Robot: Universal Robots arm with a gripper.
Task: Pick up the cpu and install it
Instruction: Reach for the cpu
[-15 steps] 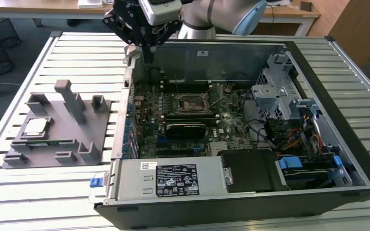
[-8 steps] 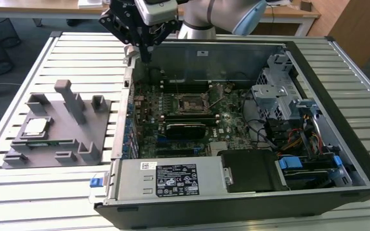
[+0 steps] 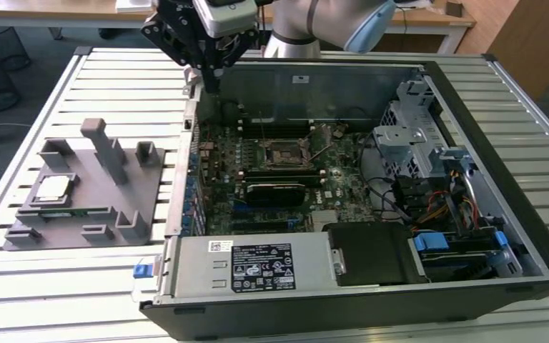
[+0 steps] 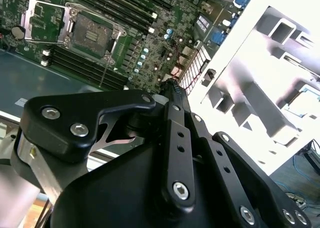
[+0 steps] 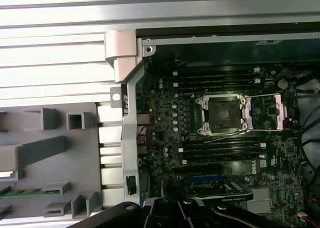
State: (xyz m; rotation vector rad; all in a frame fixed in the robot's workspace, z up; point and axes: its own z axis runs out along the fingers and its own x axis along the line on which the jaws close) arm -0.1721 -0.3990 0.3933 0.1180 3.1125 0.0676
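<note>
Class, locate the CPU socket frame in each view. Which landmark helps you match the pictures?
Exterior view: socket frame mid-motherboard, inside the case.
First wrist view: socket frame between two memory-slot banks.
Second wrist view: socket frame between those banks again.
Shared landmark: the grey parts holder beside the case.

Cpu: silver-grey top, pale rim. Holder tray: plain grey. Motherboard: dark green. Bench: pale grey, ribbed in stripes.

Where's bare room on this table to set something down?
Bare table slats: between the grey holder and the near edge, and between it and the far edge. Crowded: the holder, carrying the cpu, and inside the computer case.
</note>
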